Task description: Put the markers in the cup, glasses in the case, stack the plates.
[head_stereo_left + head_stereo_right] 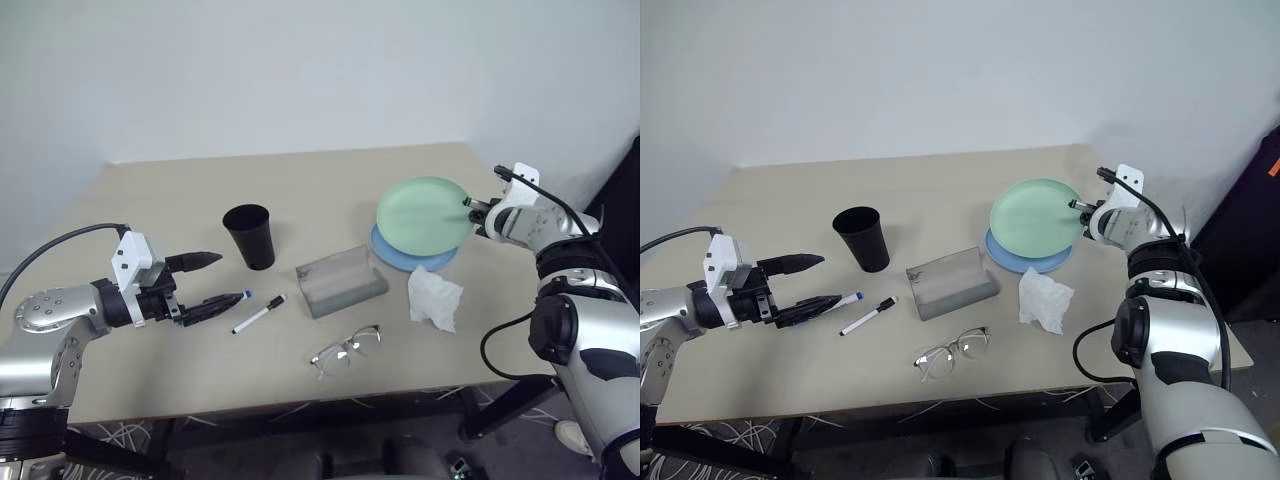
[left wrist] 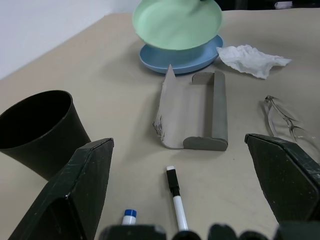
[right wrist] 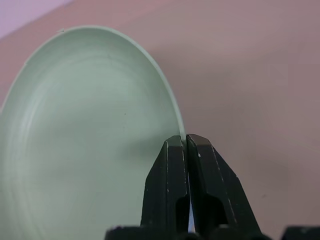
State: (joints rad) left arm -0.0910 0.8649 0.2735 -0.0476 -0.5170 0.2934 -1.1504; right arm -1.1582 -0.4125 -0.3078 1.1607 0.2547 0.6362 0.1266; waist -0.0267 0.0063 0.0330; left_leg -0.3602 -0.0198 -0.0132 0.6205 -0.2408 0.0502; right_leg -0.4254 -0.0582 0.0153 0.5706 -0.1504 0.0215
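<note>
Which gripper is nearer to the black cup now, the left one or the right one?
Left. The left gripper, fingers open, hovers just beside the black cup, over the markers. The right gripper is across the table, pinching the green plate's rim.

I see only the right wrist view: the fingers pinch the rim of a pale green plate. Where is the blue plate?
Observer: The light blue plate lies on the table, directly under the green plate, which is held tilted above it.
Operator: Is anything near that the green plate may hit?
Observer: A crumpled white tissue lies just beside the blue plate, on the robot's side.
Operator: And the other arm?
Observer: The left gripper is open and holds nothing, close to the blue-capped marker.
</note>
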